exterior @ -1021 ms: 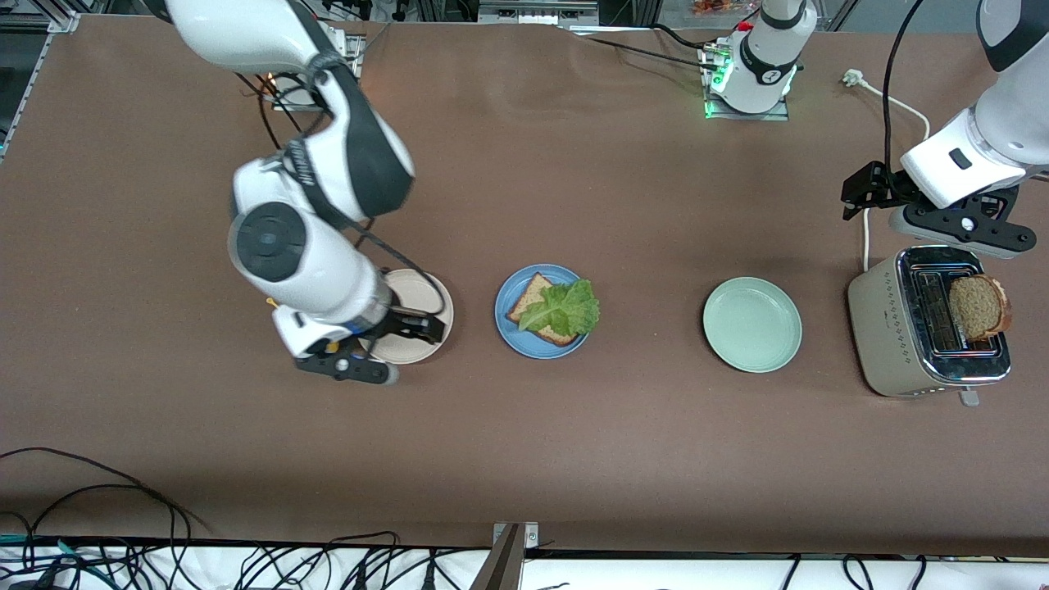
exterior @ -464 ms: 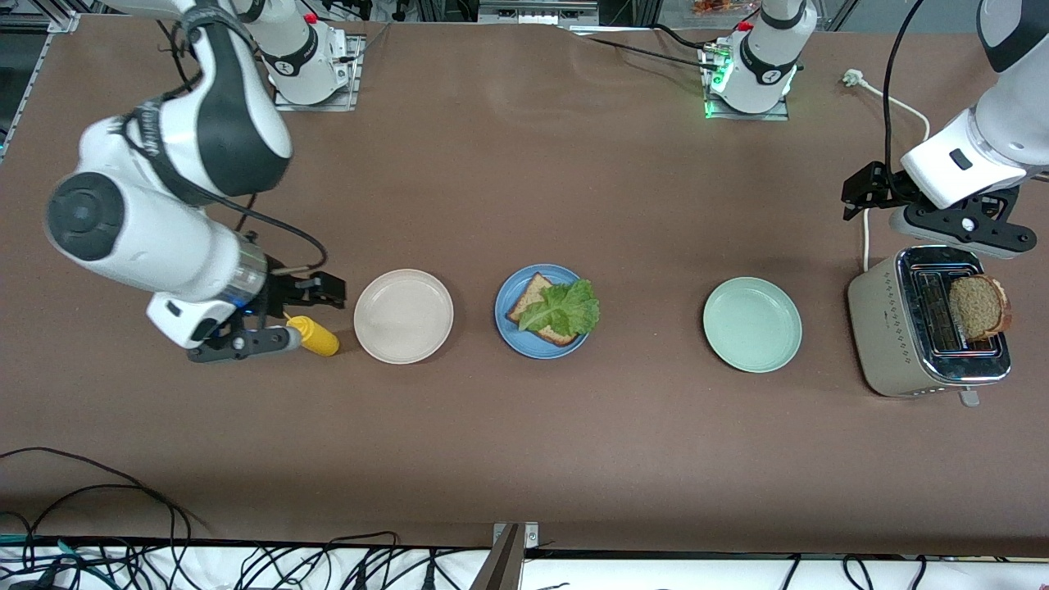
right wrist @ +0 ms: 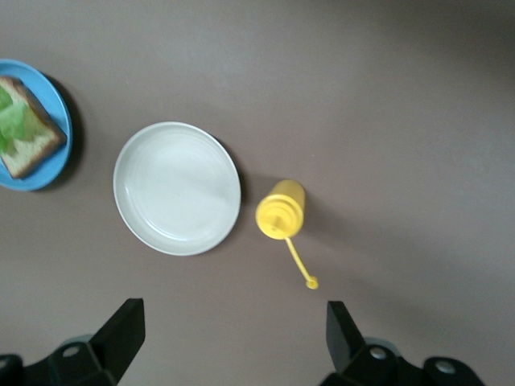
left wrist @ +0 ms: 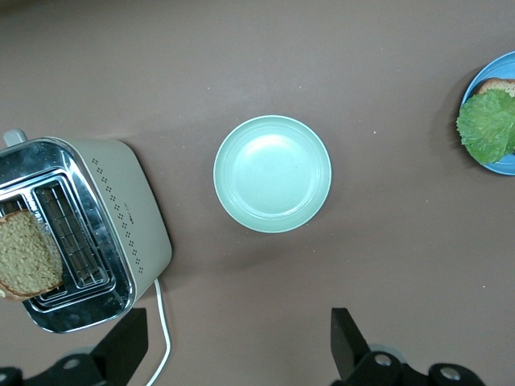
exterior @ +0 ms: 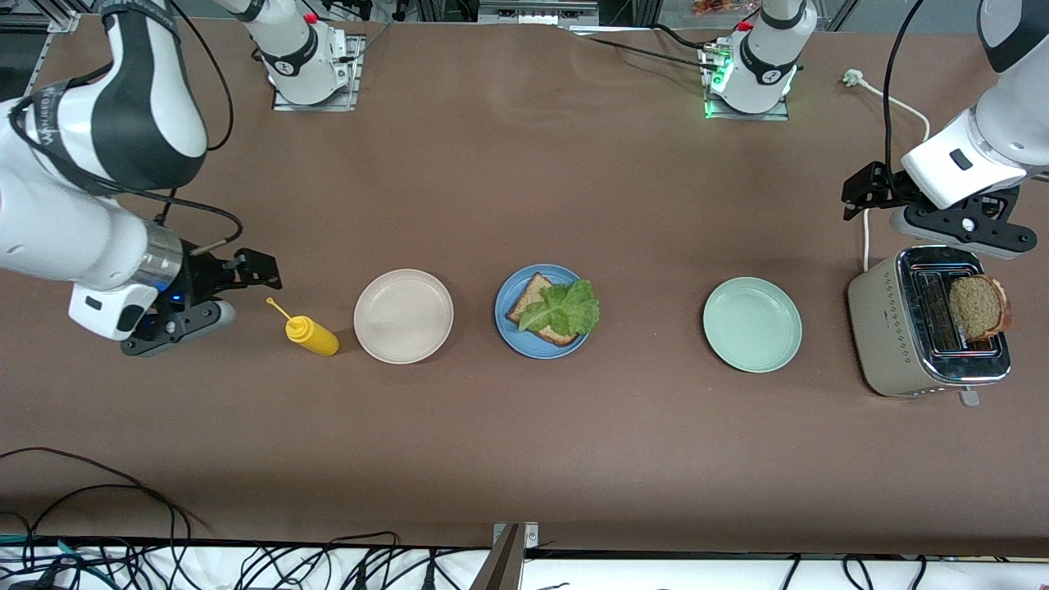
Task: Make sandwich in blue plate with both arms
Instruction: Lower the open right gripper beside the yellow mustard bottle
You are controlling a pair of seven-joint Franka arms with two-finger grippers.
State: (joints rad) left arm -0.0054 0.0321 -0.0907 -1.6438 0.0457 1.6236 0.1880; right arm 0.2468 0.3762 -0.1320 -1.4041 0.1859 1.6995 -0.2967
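Observation:
The blue plate [exterior: 510, 328] sits mid-table with one brown bread slice [exterior: 531, 297] on it and a green lettuce leaf [exterior: 565, 307] on the slice. The plate also shows in the left wrist view [left wrist: 503, 167] and the right wrist view [right wrist: 56, 104]. A second bread slice [exterior: 979, 307] stands in the toaster [exterior: 901, 328]; it also shows in the left wrist view [left wrist: 28, 256]. My left gripper [exterior: 963, 225] is open and empty, up over the table beside the toaster [left wrist: 237, 330]. My right gripper [exterior: 176, 324] is open and empty, over bare table beside a yellow bottle [right wrist: 233, 322].
A beige-white plate [exterior: 403, 316] lies toward the right arm's end from the blue plate, and a yellow squeeze bottle [exterior: 311, 336] lies beside it. A mint-green plate [exterior: 752, 324] lies between the blue plate and the toaster. The toaster's white cord [exterior: 893, 102] runs toward the bases.
My right arm has swung from over the beige-white plate, past the yellow bottle, toward its own end of the table. The left arm has not moved.

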